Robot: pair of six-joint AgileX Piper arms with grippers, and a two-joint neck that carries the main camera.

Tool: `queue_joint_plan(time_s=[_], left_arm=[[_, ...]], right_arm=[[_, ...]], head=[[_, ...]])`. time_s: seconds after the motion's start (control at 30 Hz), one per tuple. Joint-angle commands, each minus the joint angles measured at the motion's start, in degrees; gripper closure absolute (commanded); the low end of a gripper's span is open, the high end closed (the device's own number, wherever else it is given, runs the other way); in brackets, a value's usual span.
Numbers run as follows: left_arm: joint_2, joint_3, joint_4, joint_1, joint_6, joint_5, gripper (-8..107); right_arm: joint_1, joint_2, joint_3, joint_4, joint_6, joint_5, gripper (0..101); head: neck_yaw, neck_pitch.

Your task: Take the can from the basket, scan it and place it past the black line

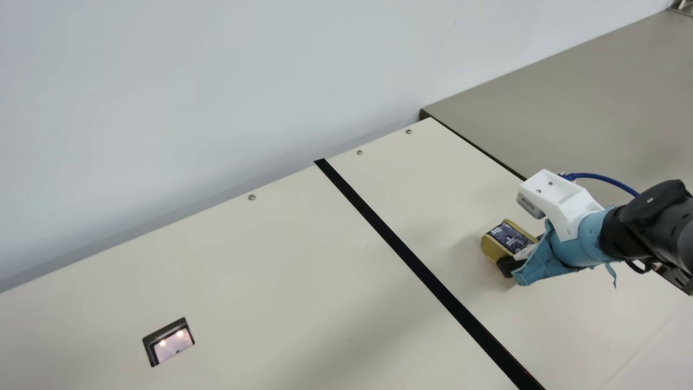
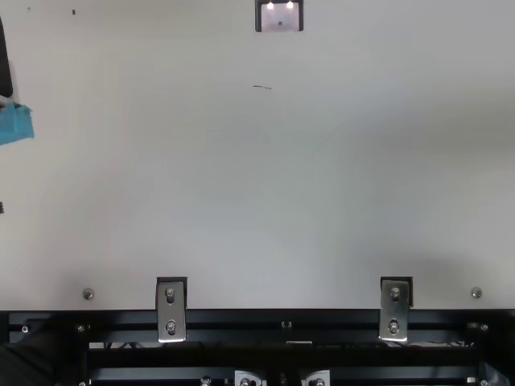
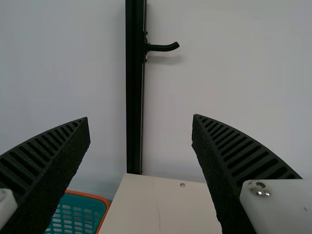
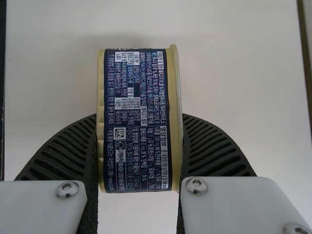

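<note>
My right gripper (image 1: 514, 259) is beyond the black line (image 1: 411, 260), on its right side, shut on the gold can (image 1: 492, 248). In the right wrist view, the can (image 4: 139, 122) with its dark blue label sits between the ribbed fingers of the right gripper (image 4: 139, 161), both touching its sides. I cannot tell whether the can touches the table. The scanner window (image 1: 172, 342) is set into the table far left of the line. In the left wrist view, my left gripper (image 3: 141, 126) is open with nothing between its fingers; a teal basket (image 3: 80, 214) with an orange rim lies beyond.
A grey-brown surface (image 1: 568, 86) borders the cream table (image 1: 243, 271) at the right, and a pale wall runs behind. In the top view, a light-blue wrapped arm part shows at the left edge. A black post with a handle (image 3: 163, 47) stands near the basket.
</note>
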State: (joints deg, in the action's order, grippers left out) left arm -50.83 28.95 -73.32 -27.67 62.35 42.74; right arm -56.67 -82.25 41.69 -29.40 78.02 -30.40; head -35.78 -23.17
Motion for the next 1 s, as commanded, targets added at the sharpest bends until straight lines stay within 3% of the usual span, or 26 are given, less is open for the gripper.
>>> queue_joint_plan(time_s=[0.0,0.5,0.53,0.57,0.6,0.97], left_arm=[[0.0,0.0,0.0,0.0,0.0,0.0,9],[0.0,0.0,0.0,0.0,0.0,0.0,9],[0.0,0.0,0.0,0.0,0.0,0.0,9],[0.0,0.0,0.0,0.0,0.0,0.0,9],[0.0,0.0,0.0,0.0,0.0,0.0,9],[0.0,0.0,0.0,0.0,0.0,0.0,9]], right_arm=[[0.3,-0.4,-0.1,0.1,-0.3,0.9,101],[1.1,-2.3,-0.6,-1.0,-0.1,3.1,101],[1.1,-2.4,-0.6,-1.1,0.1,3.1,96],[1.1,-2.4,-0.6,-1.2,-0.1,3.2,34],[1.1,-2.4,-0.6,-1.4,0.1,3.3,0],[1.1,-2.4,-0.6,-1.4,0.1,3.5,0]], head=[[-0.7,-1.8],[-0.7,-1.8],[-0.7,-1.8],[-0.7,-1.8],[-0.7,-1.8],[-0.7,-1.8]])
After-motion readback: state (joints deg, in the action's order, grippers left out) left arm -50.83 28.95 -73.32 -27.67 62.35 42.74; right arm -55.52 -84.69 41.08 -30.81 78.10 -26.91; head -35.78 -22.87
